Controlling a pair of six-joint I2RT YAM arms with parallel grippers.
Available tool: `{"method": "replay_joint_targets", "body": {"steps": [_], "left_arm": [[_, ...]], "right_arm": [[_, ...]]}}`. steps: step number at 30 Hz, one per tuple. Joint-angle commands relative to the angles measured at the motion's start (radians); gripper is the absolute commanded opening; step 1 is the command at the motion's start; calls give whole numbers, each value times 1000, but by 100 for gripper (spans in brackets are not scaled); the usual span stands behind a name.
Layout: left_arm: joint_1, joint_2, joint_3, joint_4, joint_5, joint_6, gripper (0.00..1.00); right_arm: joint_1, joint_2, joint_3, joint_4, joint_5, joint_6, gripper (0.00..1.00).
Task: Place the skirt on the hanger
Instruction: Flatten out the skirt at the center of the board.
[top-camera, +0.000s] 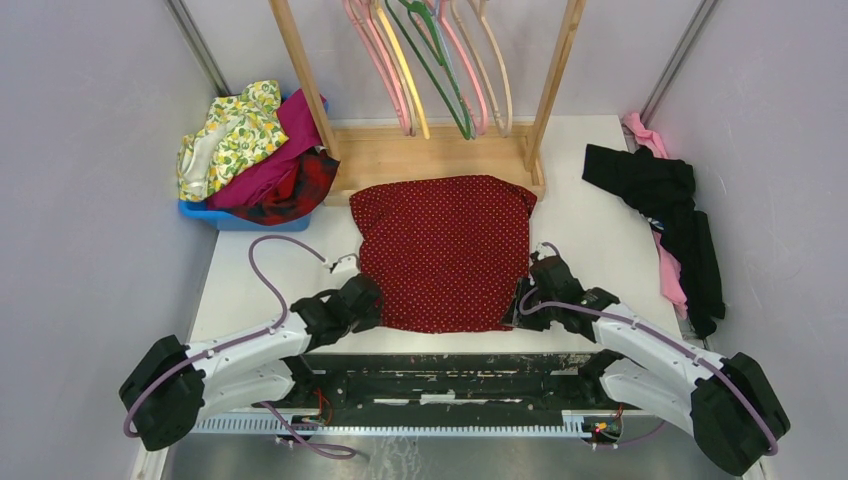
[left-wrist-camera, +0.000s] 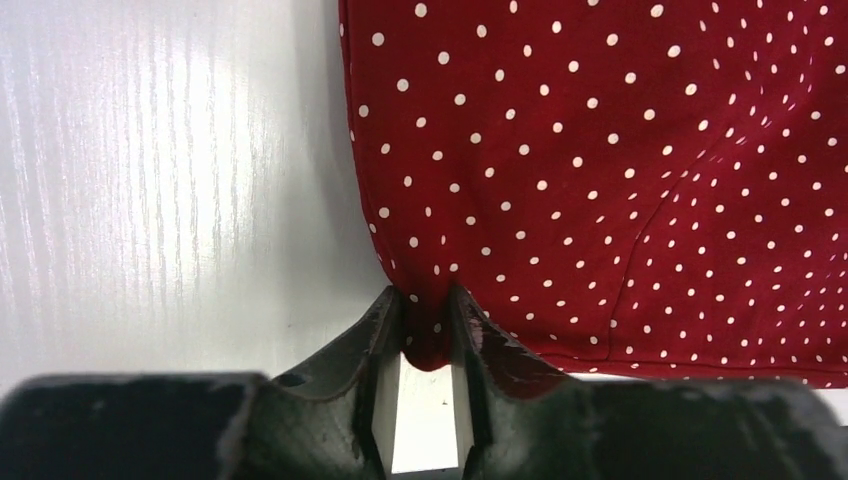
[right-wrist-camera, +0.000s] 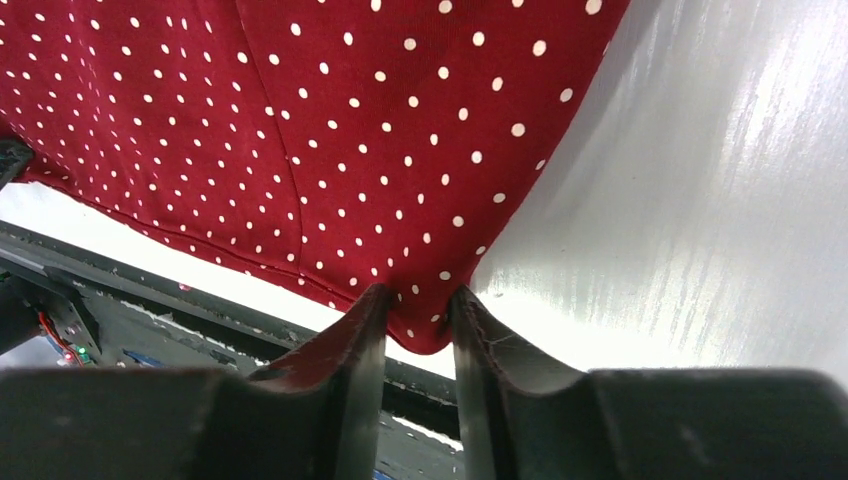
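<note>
At the far left corner of your worktop (top-camera: 600, 240), a blue bin (top-camera: 230, 216) holds a heap of soft cloth: lemon print, plain magenta, and red-and-black plaid. Nearer you, your left hand (left-wrist-camera: 428, 305) is closed narrow on the skirt (top-camera: 445, 250), with the near-left corner bunched between its black fingers (left-wrist-camera: 385, 325).

The skirt is thin dark-red fabric with tiny white dots, a plain trapezoid lying flat at the middle. Its wider edge points away from you and touches the base of the wooden rack (top-camera: 430, 155). Its narrower edge lies toward the arm bases, so its axis runs near to far. On that rack, slim pink, yellow and green hangers (top-camera: 430, 60) hang in a row.

Your right hand (right-wrist-camera: 415, 300) pinches the near-right corner the same way, with cloth filling the gap between its fingers. Far right, a black garment (top-camera: 670, 215) sprawls over a pink one. The worktop is glossy white with faint wood grain, and pale grey walls enclose it.
</note>
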Motion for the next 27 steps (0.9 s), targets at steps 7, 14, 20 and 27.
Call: {"method": "replay_joint_targets", "body": {"steps": [7,14,20,27], "left_arm": [[-2,-89,131,-92,72,61,21],[1,-94,408,-248,138,163,22],[57,-31,662,-305,233,244,22],[97,78,1076,-474,229,333,22]], "right_arm": [[11,-106,74,-63,-10,-12,1],[11,-216,337,-307,16,-61,1],[11,-165,653,-458,43,-125,1],[10,-46,1048,-618,93,-207,1]]}}
